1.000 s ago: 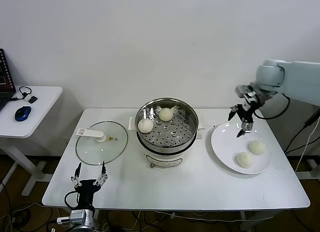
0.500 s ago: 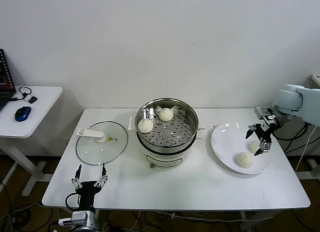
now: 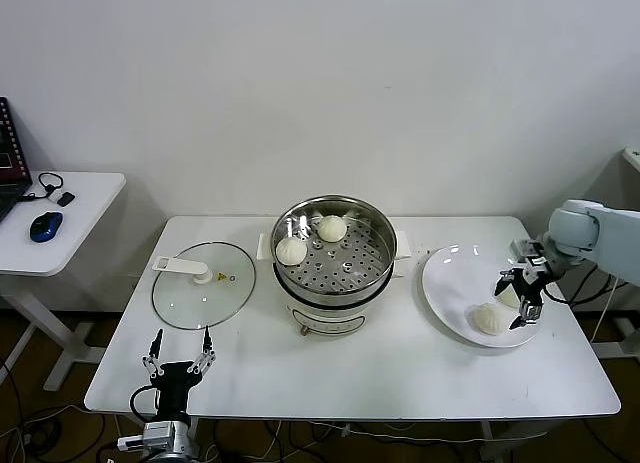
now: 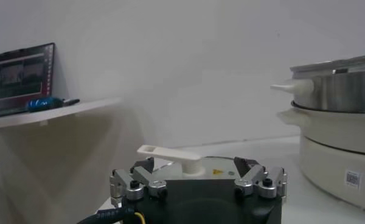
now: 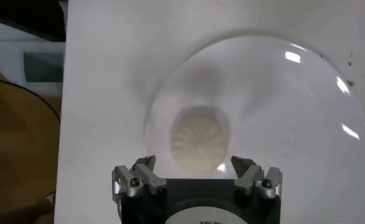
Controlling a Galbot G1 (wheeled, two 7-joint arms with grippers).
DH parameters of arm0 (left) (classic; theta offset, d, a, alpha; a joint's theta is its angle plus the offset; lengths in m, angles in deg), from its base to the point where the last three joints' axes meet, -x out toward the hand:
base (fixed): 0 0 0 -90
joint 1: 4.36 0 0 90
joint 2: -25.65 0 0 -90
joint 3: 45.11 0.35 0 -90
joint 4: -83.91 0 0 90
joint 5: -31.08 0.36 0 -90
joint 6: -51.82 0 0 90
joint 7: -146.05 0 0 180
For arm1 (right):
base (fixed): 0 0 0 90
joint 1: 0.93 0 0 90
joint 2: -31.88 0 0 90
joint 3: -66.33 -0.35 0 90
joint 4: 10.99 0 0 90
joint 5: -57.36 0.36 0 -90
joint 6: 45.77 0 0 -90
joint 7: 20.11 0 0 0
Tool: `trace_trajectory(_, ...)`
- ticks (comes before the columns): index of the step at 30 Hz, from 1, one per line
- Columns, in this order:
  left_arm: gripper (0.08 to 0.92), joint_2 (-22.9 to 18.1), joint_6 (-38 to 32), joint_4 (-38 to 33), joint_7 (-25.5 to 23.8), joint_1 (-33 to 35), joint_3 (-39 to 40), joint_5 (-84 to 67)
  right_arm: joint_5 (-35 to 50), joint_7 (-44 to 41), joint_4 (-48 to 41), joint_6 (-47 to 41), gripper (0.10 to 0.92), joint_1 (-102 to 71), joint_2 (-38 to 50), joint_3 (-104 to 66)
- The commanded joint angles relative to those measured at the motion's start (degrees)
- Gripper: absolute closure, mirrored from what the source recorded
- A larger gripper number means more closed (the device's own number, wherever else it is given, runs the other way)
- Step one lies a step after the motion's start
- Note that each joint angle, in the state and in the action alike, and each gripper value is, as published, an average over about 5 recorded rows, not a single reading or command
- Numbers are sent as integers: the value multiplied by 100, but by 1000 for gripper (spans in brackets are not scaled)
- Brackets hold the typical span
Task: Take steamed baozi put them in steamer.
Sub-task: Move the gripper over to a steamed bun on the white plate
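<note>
The steamer point(image 3: 372, 245) stands mid-table with two steamed baozi in it, one at the left point(image 3: 291, 250) and one at the back point(image 3: 332, 227). Two more baozi lie on the white plate point(image 3: 450, 283): one at the front point(image 3: 487, 319), one at the right point(image 3: 508, 295). My right gripper point(image 3: 514, 305) is open, low over the right bun, its fingers either side of it. In the right wrist view that bun point(image 5: 199, 139) lies just beyond the open right gripper point(image 5: 196, 164). My left gripper point(image 3: 180, 345) is open and empty, parked at the table's front left.
A glass lid point(image 3: 205, 283) with a white handle lies left of the steamer; its handle point(image 4: 170, 155) shows in the left wrist view ahead of the left gripper point(image 4: 198, 167). A side table point(image 3: 60, 218) with a mouse stands at far left.
My right gripper has moved right and down, from above the plate's far rim to low over the right-hand bun. The left arm and the buns have not moved.
</note>
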Motion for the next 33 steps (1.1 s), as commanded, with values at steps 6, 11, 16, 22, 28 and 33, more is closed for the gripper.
trace_trajectory(6, 177, 27, 8, 5, -5, 0, -15, -38, -158, 69, -242, -94, 203, -713, -67, -702)
trace_trajectory(11, 177, 24, 19, -7, -6, 4, -11, -55, -174, 81, -232, -135, 203, -791, -80, -698)
trace_trajectory(16, 177, 16, 19, 11, -5, -1, 3, -58, -203, 85, -253, -138, 203, -836, -78, -710)
trace_trajectory(22, 177, 21, 19, 22, -3, -10, 20, -52, -225, 111, -372, -113, 203, -818, -83, -742)
trace_trajectory(28, 177, 19, 17, 25, -3, -21, 24, -51, -284, 107, -383, -85, 203, -814, -81, -740)
trace_trajectory(33, 177, 18, 13, 25, 0, -11, 24, -54, -292, 107, -390, -88, 203, -840, -86, -764)
